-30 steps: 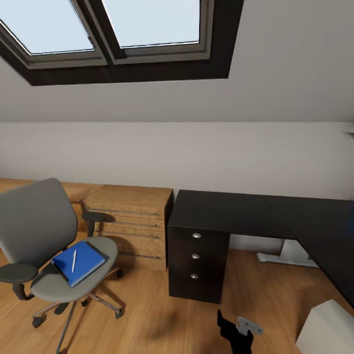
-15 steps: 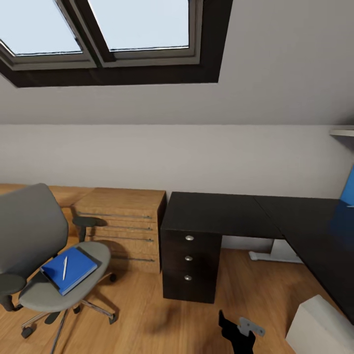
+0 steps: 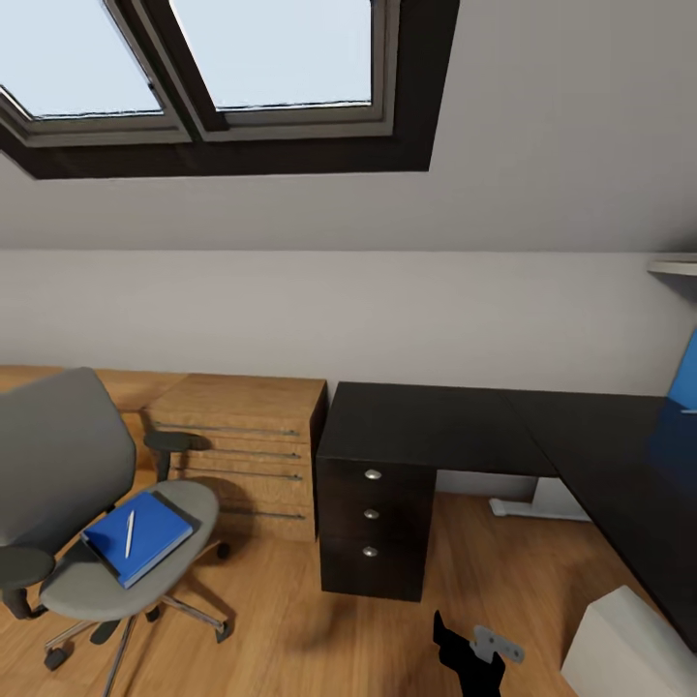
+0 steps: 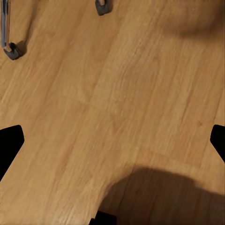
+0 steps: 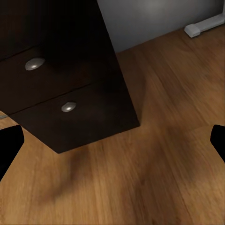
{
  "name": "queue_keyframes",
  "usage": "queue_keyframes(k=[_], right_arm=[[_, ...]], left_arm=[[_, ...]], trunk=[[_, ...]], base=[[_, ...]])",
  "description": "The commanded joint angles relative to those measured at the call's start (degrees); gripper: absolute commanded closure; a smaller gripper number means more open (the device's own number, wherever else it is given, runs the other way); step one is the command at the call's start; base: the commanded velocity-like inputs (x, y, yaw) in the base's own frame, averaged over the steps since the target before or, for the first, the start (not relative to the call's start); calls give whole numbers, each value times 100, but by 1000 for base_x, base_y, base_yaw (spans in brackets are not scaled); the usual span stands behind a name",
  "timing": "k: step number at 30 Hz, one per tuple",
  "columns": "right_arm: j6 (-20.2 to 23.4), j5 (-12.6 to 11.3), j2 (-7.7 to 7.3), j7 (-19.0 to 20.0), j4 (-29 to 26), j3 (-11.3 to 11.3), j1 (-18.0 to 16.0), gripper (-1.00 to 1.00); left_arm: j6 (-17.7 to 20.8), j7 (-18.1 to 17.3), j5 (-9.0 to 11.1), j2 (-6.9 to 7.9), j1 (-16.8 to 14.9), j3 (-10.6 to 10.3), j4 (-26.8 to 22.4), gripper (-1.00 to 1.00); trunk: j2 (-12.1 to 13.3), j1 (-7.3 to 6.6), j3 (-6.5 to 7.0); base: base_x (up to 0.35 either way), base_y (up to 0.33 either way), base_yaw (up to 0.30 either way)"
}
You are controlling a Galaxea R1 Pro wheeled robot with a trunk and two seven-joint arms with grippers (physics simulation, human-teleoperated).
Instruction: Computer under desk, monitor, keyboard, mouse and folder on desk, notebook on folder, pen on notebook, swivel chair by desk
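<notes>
Barely shifted, grey padded swivel chair (image 3: 77, 503) bears flat blue folder (image 3: 137, 535); both hands gape empty.

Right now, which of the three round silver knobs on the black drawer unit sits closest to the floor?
The bottom knob, under the middle knob and top knob, on the lowest drawer of the black drawer unit, just above the wood floor.

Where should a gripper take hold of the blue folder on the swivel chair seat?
Probably at the folder's near corner by the seat's front edge, from the open front. It lies flat, the pen rests mid-cover, and the swivel chair's backrest and armrests block the other sides.
</notes>
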Motion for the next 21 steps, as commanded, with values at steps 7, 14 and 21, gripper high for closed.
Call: queue_keyframes(k=[7, 14, 21], right_arm=[[-52, -45, 23, 56, 12, -20, -6, -100], [363, -54, -7, 48, -1717, -18, -14, -100], [3895, -66, 26, 33, -4567, 2, -15, -100]], left_arm=[[-24, 37, 63, 0, -4, -44, 3, -100], [-793, 29, 68, -132, -4, -51, -571, -100], [1070, 161, 63, -252, -3, -58, -3574, -100]], trunk=[[278, -155, 120], [559, -308, 245], [840, -462, 371]], base=[[0, 0, 0], [0, 0, 0], [0, 0, 0]])
